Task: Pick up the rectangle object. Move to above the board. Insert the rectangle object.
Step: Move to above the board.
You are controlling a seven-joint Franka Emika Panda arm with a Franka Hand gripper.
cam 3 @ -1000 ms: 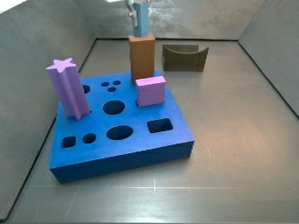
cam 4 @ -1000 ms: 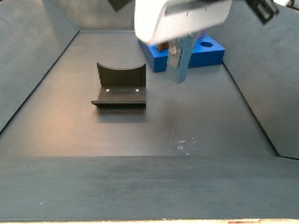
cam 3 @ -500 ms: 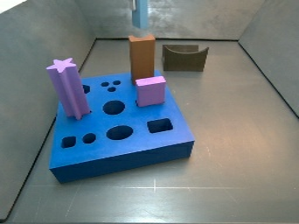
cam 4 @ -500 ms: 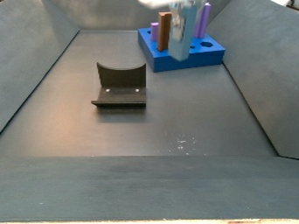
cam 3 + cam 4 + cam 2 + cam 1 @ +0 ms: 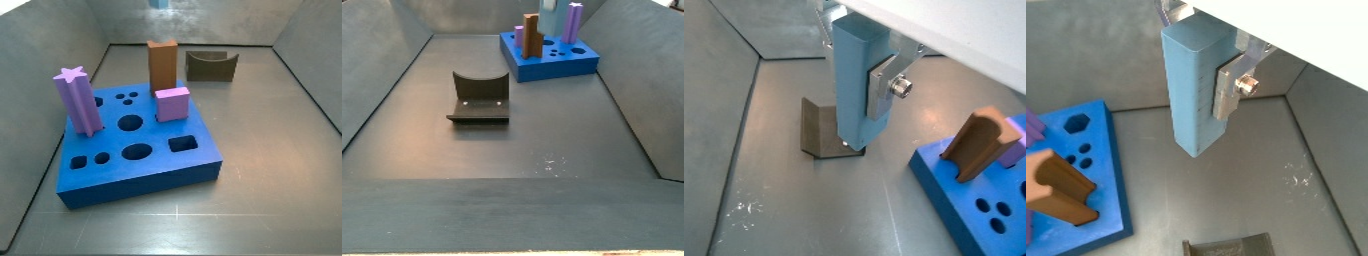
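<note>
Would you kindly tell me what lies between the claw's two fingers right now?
The rectangle object lies there, hanging upright in the claw above bare floor beside the board; both wrist views show it.

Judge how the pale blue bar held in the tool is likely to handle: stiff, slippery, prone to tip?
The rectangle object hangs straight between the tool's fingers, so probably rigid. Its smooth, flat faces may slip under a light pinch. Tall and slim, it would likely topple if stood free beside the board.
</note>
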